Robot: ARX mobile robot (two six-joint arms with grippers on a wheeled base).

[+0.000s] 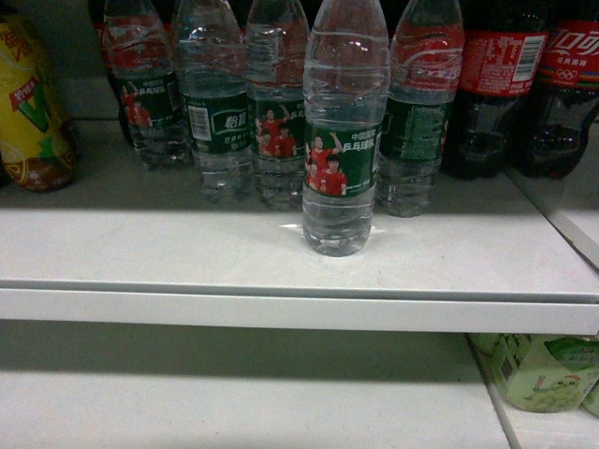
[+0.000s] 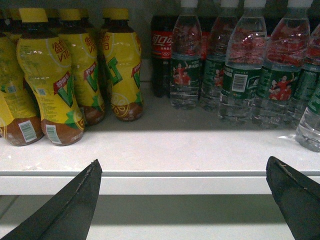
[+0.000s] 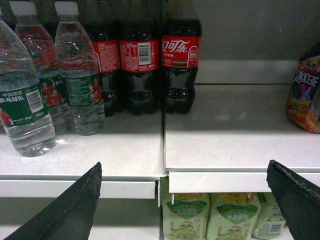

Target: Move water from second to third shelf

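One water bottle (image 1: pixel 339 178), clear and ribbed with a green label showing people in red shirts, stands alone in front of a row of like bottles (image 1: pixel 220 122) on the white shelf (image 1: pixel 168 257). The same front bottle shows at the far left of the right wrist view (image 3: pixel 25 110) and at the right edge of the left wrist view (image 2: pixel 310 120). My left gripper (image 2: pixel 183 161) is open before the shelf's front edge, holding nothing. Further right, my right gripper (image 3: pixel 184 163) is open too, also empty. Neither gripper shows in the head view.
Yellow drink bottles (image 2: pixel 50 75) fill the shelf's left end. Dark cola bottles with red labels (image 3: pixel 180 55) stand right of the water. A colourful pack (image 3: pixel 305 95) sits far right. Pale green juice bottles (image 3: pixel 230 215) stand on the lower shelf (image 1: pixel 234 402).
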